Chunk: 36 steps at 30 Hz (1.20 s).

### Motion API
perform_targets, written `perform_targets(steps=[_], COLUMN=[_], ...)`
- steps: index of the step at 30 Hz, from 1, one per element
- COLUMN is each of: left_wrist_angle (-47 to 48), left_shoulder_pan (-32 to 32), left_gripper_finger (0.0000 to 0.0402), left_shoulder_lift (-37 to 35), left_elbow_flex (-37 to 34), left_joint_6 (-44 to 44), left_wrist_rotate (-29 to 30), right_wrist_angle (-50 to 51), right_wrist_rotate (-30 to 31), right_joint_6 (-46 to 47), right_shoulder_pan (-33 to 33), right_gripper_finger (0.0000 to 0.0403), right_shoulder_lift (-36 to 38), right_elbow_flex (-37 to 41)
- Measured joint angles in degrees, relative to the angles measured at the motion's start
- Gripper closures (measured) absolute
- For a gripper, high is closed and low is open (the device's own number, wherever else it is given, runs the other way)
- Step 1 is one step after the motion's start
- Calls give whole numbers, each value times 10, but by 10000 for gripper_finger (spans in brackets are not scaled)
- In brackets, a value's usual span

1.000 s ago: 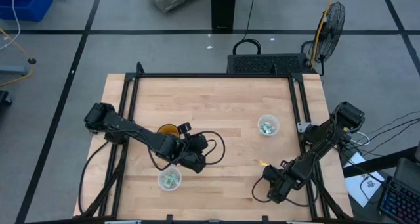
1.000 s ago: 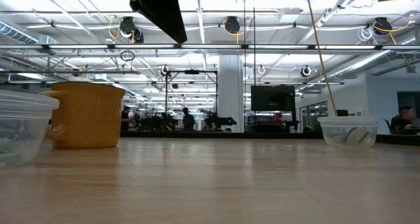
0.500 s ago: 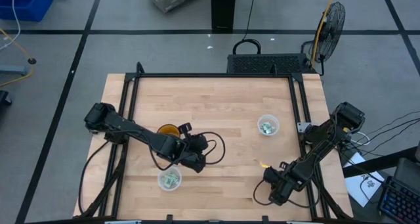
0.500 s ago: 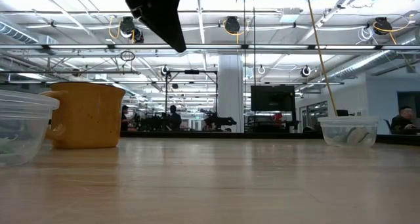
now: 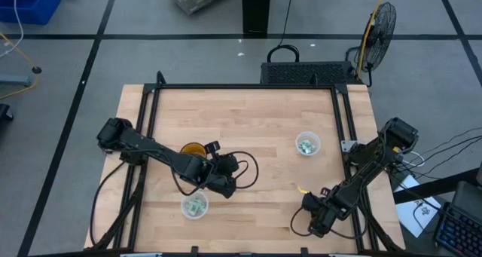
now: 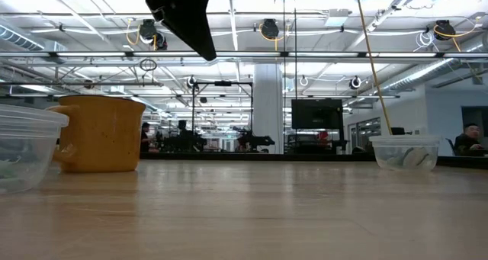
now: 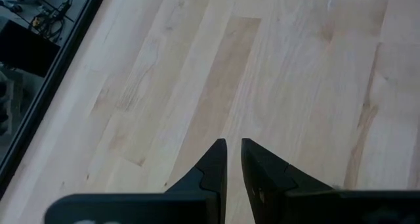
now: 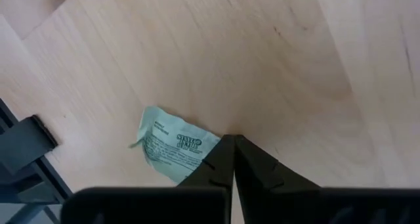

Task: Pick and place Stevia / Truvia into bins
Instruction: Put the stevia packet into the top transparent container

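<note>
Right wrist view: packet [image 8: 176, 148] lower corner hidden behind the right gripper [image 8: 232, 140] fingers, grip contact can't be confirmed. High view: cup contents [image 5: 194, 205] too small to count. Low view: near cup [image 6: 27, 147] cut off by the frame edge, left gripper [image 6: 183, 16] cropped at the top.

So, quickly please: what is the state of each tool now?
Left tool: slightly open, holding nothing.
Right tool: closed on a green packet.

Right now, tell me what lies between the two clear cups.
High view: the left hand sits near the near cup; from there to the far cup is bare wood.
</note>
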<state>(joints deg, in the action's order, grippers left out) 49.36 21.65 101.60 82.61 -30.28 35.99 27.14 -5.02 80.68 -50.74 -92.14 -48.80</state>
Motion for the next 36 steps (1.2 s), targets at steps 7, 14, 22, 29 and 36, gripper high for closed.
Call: perform_targets(steps=[7,14,22,29,36], left_wrist_angle=[0,0,0,0,-1], left_shoulder_pan=[0,0,-5,-10,-10], left_gripper_finger=[350,350,350,350,350], left_shoulder_lift=[0,0,0,0,0], left_elbow_flex=[0,0,0,0,0], left_joint_6=[0,0,0,-2,0], left_wrist_rotate=[0,0,0,0,0], right_wrist_angle=[4,53,305,487,370], right_wrist_rotate=[8,131,408,560,524], right_joint_6=[-8,-77,-81,11,-86], right_shoulder_pan=[5,30,96,194,280], right_gripper_finger=[402,403,403,403,403], right_shoulder_lift=[5,48,146,246,271], right_elbow_flex=[0,0,0,0,83])
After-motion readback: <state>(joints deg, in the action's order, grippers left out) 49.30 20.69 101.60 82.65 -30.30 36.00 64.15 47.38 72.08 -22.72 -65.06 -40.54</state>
